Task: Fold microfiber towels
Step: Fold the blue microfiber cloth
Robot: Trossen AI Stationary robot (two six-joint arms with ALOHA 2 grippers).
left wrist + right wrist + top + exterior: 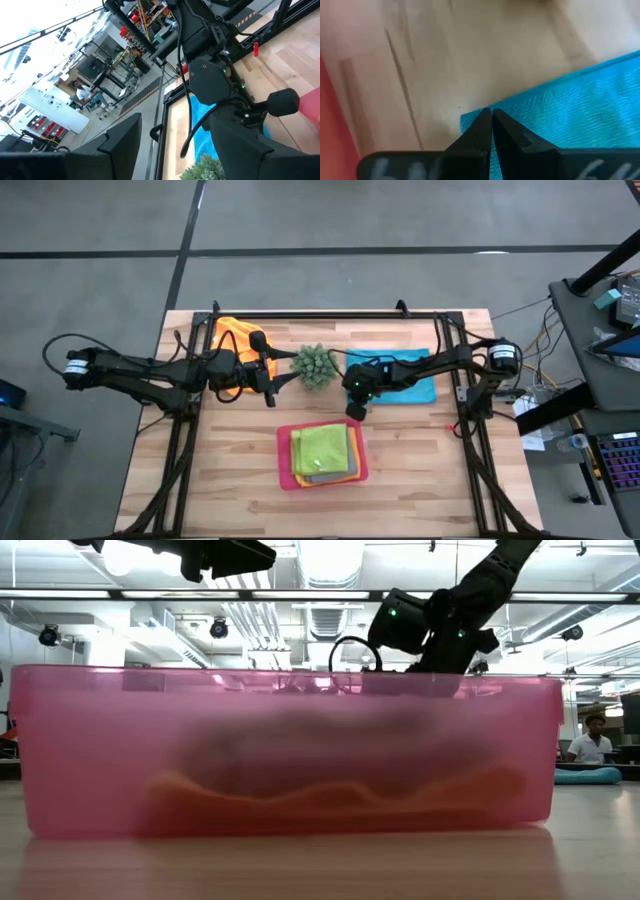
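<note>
While the right gripper (490, 131) sits with its fingers pressed together at the corner of the light blue towel (580, 115), nothing shows caught between the tips; the cloth's corner lies right under them on the bare wooden table (470, 55). Just beside this gripper, toward the left arm, stands the small spiky green plant (314, 366), between the two arms. On its near side lies the pink tray (284, 455), holding a stack with the lime green towel (326, 448) on top and yellow and orange edges peeking out below. The left gripper (270, 372) hovers with its fingers spread and empty, just beyond the plant, and the orange towel (237, 332) lies crumpled behind it near the table's far edge.

From table height the tray's translucent pink wall (290, 750) blocks nearly everything; only a blurred orange band shows through it. The blue towel's middle is hidden under the right arm from above. A grey towel's edge can be made out in the tray's stack.

The blue cloth shows a fine ribbed, fuzzy weave; the table is pale planked wood, and the tray is flat and rectangular.
</note>
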